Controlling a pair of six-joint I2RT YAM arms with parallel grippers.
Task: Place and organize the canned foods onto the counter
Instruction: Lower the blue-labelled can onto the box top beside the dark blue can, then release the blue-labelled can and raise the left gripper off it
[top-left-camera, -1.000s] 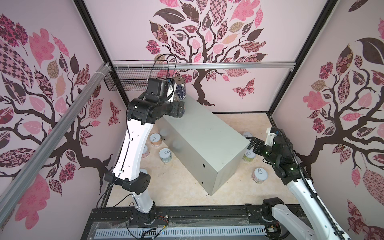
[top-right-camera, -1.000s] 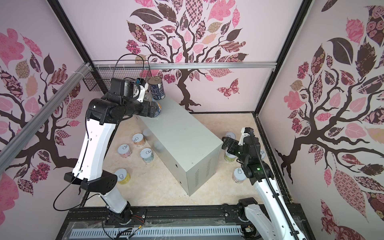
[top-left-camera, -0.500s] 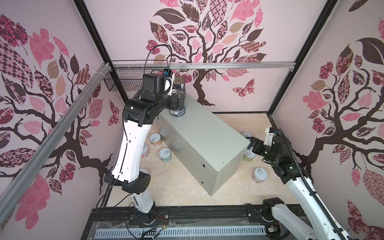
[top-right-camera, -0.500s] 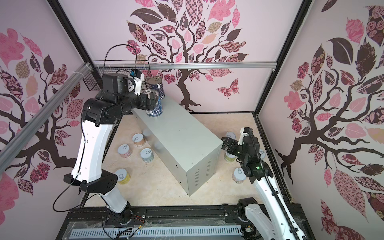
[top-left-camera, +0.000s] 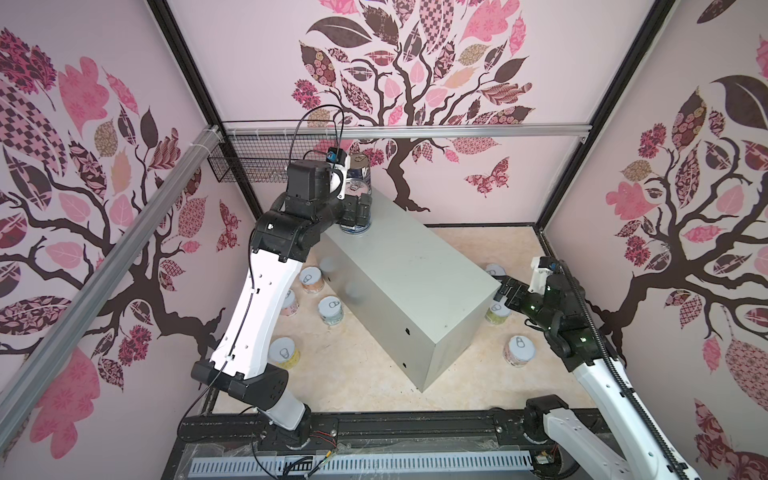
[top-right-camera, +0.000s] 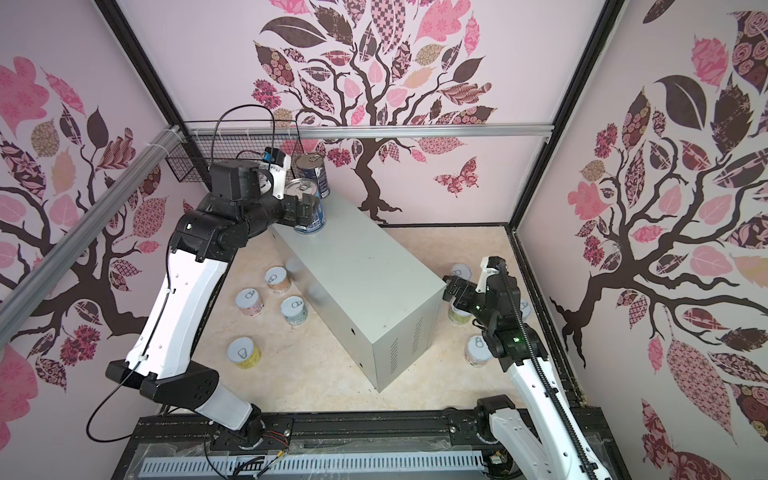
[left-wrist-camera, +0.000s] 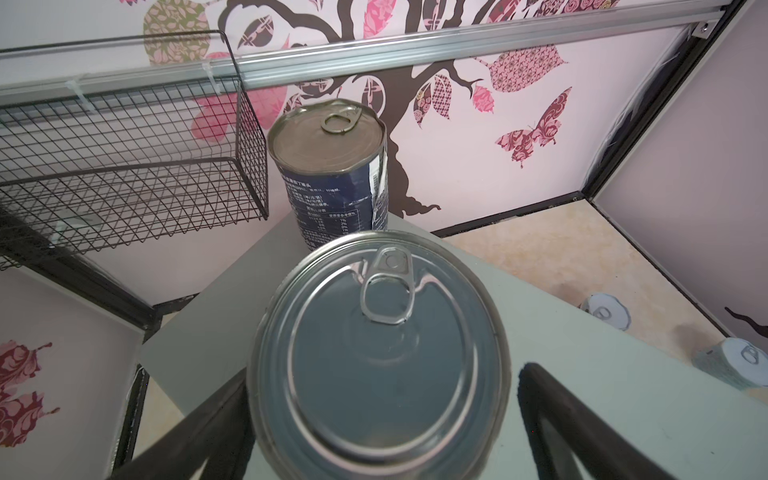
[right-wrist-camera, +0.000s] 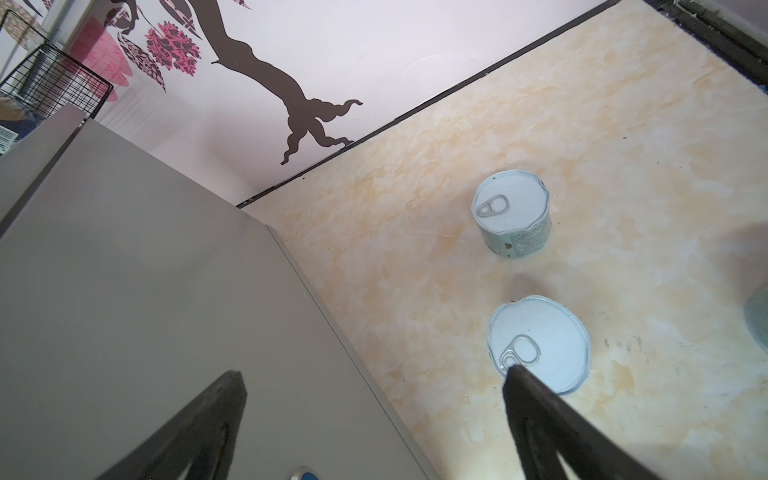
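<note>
Counter (top-left-camera: 407, 266) now carries the lowered tall can (left-wrist-camera: 380, 353), left claw (left-wrist-camera: 382, 376) apart around it, right claw (right-wrist-camera: 373, 372) apart.

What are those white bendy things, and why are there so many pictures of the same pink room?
They are two robot arms. Two pictures look down from above; two come from little cameras on the arms' wrists. The left hand is open around a tall blue can standing on the grey box, beside a second tall can. The right hand is open and holds nothing, beside the box's right end. Small cans stand on the floor on both sides.
</note>
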